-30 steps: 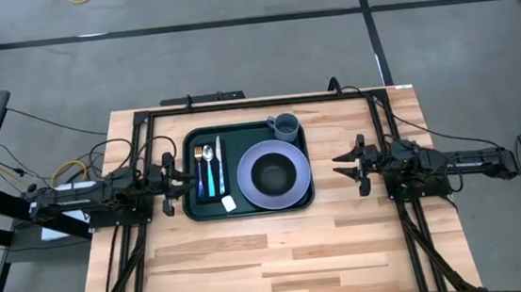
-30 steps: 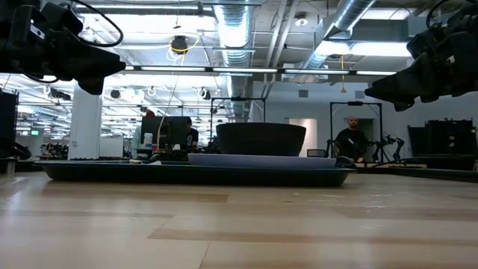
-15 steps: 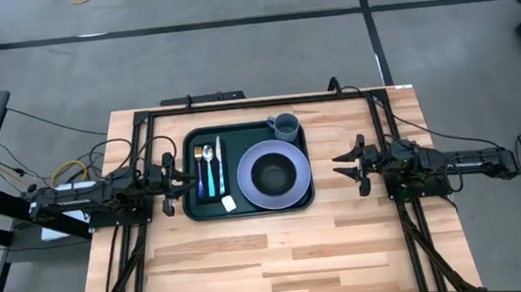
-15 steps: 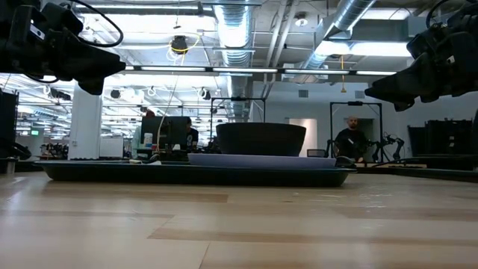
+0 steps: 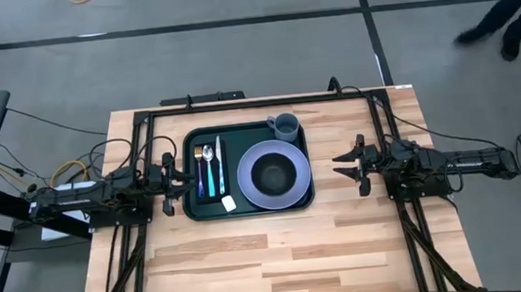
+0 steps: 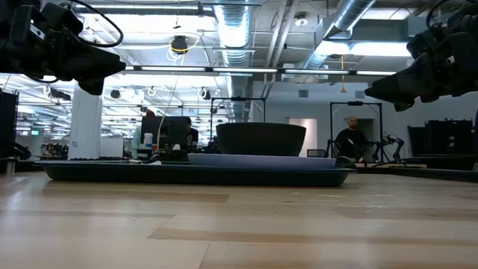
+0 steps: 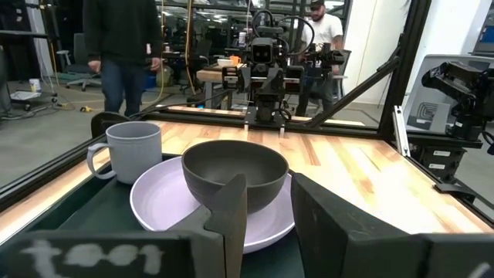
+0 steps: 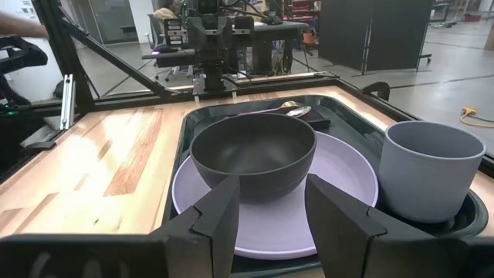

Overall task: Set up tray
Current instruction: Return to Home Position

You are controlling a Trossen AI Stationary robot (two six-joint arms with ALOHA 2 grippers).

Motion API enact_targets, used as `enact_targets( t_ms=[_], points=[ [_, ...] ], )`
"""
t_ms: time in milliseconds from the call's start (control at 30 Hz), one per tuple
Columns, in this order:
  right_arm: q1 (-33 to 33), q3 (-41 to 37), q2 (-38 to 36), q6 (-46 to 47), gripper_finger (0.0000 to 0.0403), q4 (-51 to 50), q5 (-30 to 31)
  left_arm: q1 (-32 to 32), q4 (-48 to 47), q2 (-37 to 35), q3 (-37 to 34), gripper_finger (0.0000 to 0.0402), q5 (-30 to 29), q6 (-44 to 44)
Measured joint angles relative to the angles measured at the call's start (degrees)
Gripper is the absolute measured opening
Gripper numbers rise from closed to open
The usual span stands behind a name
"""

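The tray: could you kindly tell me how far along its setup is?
Looks done: the tray holds plate, bowl, mug and cutlery. In hand: nothing; the left gripper and right gripper hang open and empty beside the tray. Left: apparently nothing to place.

Dark bowl (image 8: 253, 154) on lavender plate (image 8: 343, 158) — grey cup (image 8: 432, 170) beside, in tray (image 8: 184, 127).

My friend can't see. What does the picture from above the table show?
A dark green tray sits on a wooden table, holding a lavender plate with a dark bowl on it, a grey cup and three pieces of cutlery. The robot's left hand and right hand wait open on either side of it, holding nothing.
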Motion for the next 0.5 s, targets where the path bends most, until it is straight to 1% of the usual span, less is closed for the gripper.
enact_targets(
  t_ms=[500],
  points=[
    [0.0, 0.0, 0.0, 0.0, 0.0138, 0.0, 0.0, 0.02, -0.02, 0.0, -0.02, 0.0091, 0.01, -0.38]
  ],
)
